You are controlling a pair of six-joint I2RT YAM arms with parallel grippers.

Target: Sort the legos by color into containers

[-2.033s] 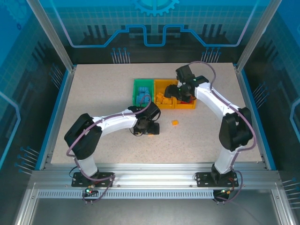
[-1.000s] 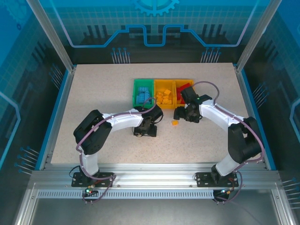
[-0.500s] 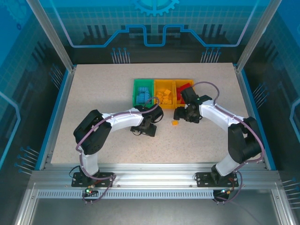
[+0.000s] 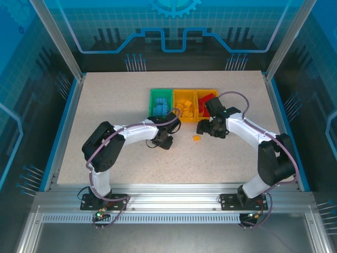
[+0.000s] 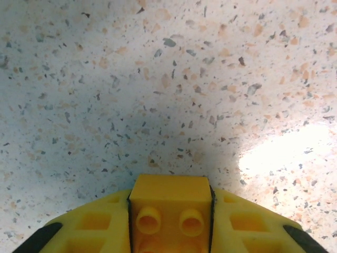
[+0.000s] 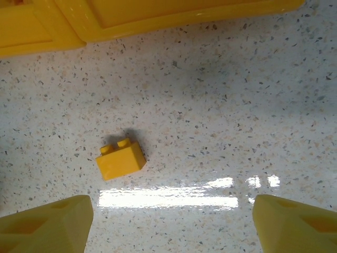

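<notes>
Right claw [image 6: 171, 224], with the yellow trays [image 6: 184, 16] just ahead of it, should, I judge, shift sideways until the loose yellow brick [image 6: 120, 159] lies midway between its fingers, then drop straight. It gapes wide, holding nothing. Left claw [image 5: 169, 221] is clamped on 1 held yellow brick [image 5: 169, 196].

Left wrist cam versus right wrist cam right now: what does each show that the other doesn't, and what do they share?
Left wrist: the left gripper is shut on a held yellow brick, studs facing the camera, with bare speckled table beyond it.
Right wrist: the right gripper is open, a loose yellow brick lies on the table ahead of its spread fingers, and walls of orange-yellow trays run along the top edge.
Both: the speckled tabletop, yellow fingers, and one yellow brick each.
</notes>
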